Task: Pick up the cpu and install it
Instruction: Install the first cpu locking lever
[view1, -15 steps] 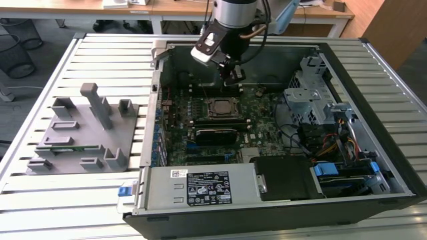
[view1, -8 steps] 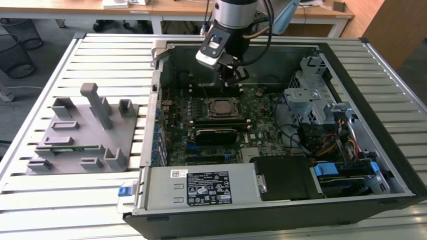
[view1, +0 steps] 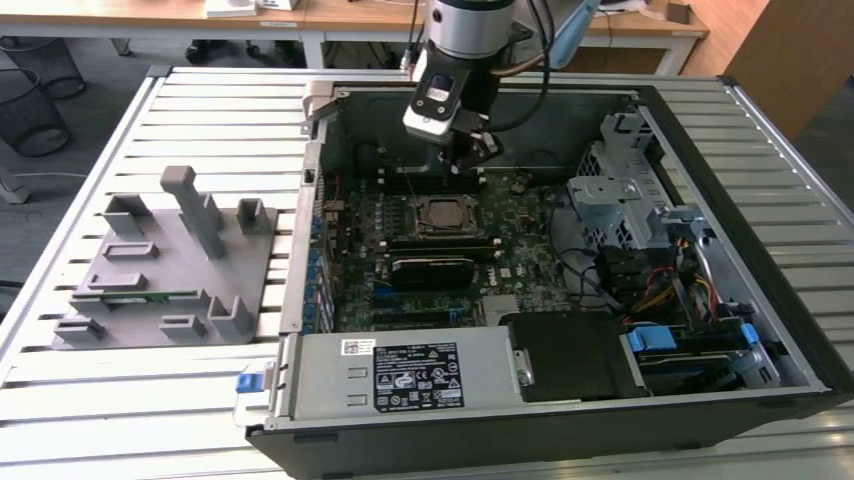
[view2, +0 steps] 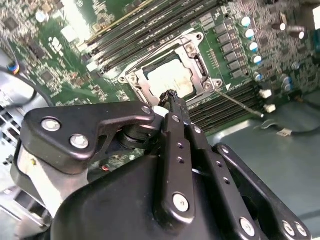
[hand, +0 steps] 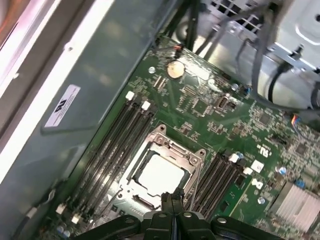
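The cpu (view1: 441, 214) is a silvery-grey square lying flat inside the metal-framed socket (view1: 416, 230) on the green motherboard (view1: 521, 250) of the open computer case (view1: 747, 250). Both wrist views show the cpu (view2: 172, 80) (hand: 160, 175) seated within the socket frame (view2: 192, 52) (hand: 165, 140). My gripper (view1: 467, 160) hangs above the board, just beyond the socket's far edge. In both wrist views the gripper (view2: 172, 96) (hand: 170, 199) has its black fingertips pressed together with nothing between them, a little above the cpu's edge.
Memory slots (hand: 120, 135) flank the socket on both sides. A grey fixture tray (view1: 160, 270) with a green memory stick (view1: 134, 295) lies at the exterior view's left. The power supply (view1: 400, 375), drive cage (view1: 621, 200) and cables (view1: 667, 290) crowd the case.
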